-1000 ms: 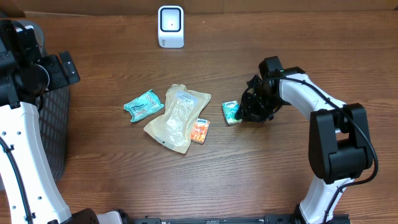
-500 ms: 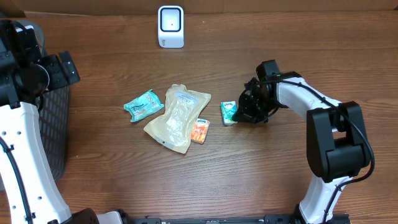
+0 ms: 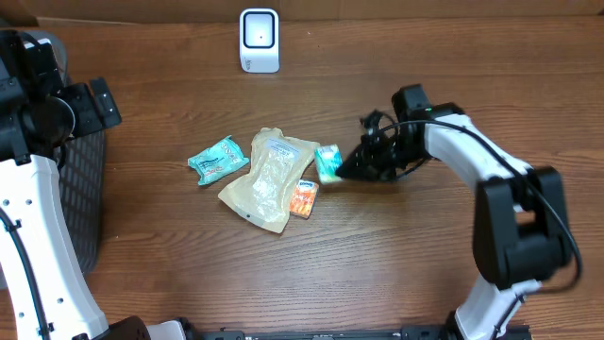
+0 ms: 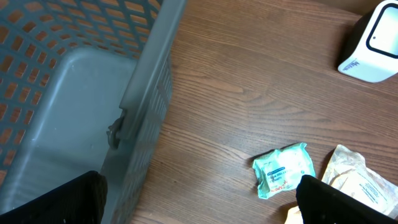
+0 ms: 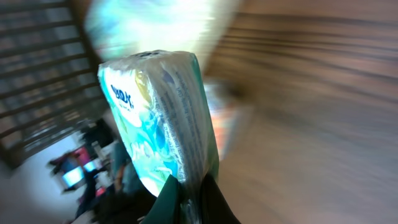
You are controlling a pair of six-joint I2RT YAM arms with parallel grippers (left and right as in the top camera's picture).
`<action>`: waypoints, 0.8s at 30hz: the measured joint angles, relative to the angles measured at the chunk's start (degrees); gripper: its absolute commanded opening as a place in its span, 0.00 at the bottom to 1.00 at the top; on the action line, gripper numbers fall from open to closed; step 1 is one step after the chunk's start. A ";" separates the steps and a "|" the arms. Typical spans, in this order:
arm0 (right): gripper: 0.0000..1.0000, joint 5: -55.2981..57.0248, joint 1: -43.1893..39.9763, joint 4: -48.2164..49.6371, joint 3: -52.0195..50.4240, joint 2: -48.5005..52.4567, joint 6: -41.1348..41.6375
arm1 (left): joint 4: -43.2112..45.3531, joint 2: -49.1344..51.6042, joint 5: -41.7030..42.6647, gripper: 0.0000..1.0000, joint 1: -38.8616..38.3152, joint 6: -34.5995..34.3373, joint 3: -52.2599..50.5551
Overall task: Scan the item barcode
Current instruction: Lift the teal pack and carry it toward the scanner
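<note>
Your bench (image 3: 189, 274) was brown wood-grain with a tan board behind it. From the left: one grey basket (image 3: 85, 189), your left jaws spread wide and holding nothing, one teal packet (image 3: 218, 159), one white scanner (image 3: 259, 40), one clear pouch (image 3: 269, 179), one orange packet (image 3: 304, 198), and one tissue pack (image 3: 328, 162), clenched in your right jaws just beside the pouch.

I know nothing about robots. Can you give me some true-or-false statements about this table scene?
1. The right arm's jaws are shut on a small teal pack. True.
2. The white scanner lies inside the basket. False: it stands on the table, far from the basket.
3. The left arm's jaws grip the clear pouch. False: they stand open, empty; the clear pouch lies on the table.
4. An orange packet lies beside that pouch. True.
</note>
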 measured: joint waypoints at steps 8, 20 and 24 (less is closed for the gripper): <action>0.04 -19.82 -2.56 2.54 2.14 -8.41 -0.92 | 0.00 0.00 0.00 1.00 0.00 0.00 0.00; 0.04 -34.71 -7.52 5.35 2.14 -8.17 -1.09 | 0.00 0.00 0.00 0.99 0.00 0.00 0.00; 0.04 -35.43 -7.56 5.20 2.14 -8.17 -1.09 | 0.00 0.00 0.00 0.99 0.00 0.00 0.00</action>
